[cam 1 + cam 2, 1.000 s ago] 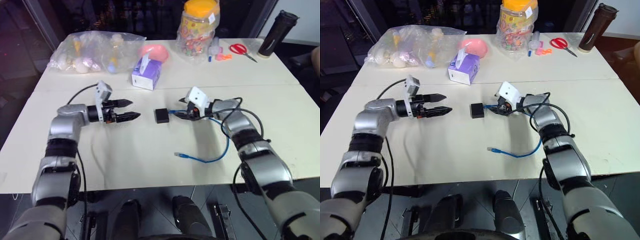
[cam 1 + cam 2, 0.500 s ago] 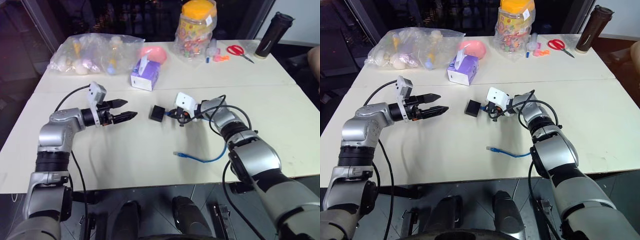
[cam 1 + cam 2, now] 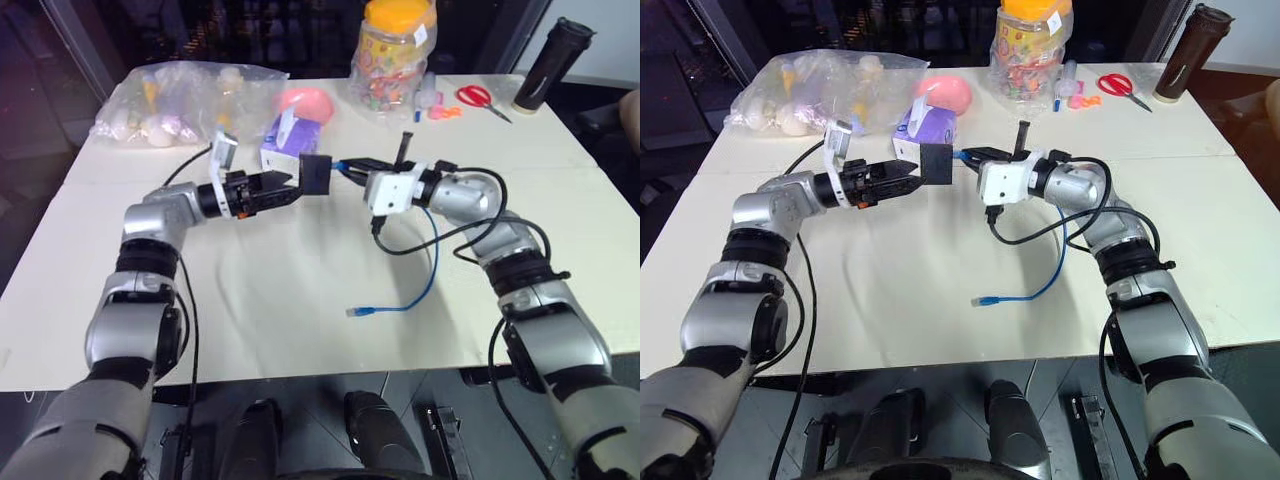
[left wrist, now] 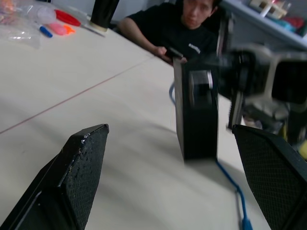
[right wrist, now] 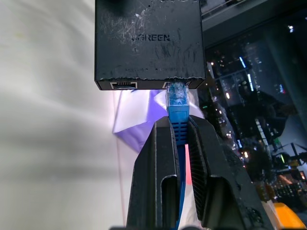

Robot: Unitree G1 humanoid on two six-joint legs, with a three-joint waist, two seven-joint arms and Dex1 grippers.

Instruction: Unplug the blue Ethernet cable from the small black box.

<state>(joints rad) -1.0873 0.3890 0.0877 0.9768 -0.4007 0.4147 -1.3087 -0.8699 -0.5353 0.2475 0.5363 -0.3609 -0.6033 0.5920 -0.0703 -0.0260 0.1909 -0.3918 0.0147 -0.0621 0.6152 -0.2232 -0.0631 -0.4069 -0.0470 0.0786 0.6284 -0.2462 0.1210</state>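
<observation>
Bench (image 3: 300, 300), largest: clear bag of oddments (image 3: 185, 100) upper left; sweets jar (image 3: 398, 60) top centre. Small black box (image 3: 314, 176) hangs mid-frame above the bench, carried by its plug. Right gripper (image 5: 178, 132) clenched on the blue Ethernet cable (image 5: 178, 117) (still seated). Left gripper (image 3: 283, 187), fingers released, flanks the box, presumably to brace it.

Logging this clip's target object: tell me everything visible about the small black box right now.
The small black box is a matte-black, scuffed, squarish plastic case with faint UGREEN lettering and two ports on one edge. It is lifted off the table, hanging from the blue Ethernet cable, whose clear plug sits in one port while the right end effector pinches the cable just behind it. The open left end effector flanks the box without clamping it.
</observation>
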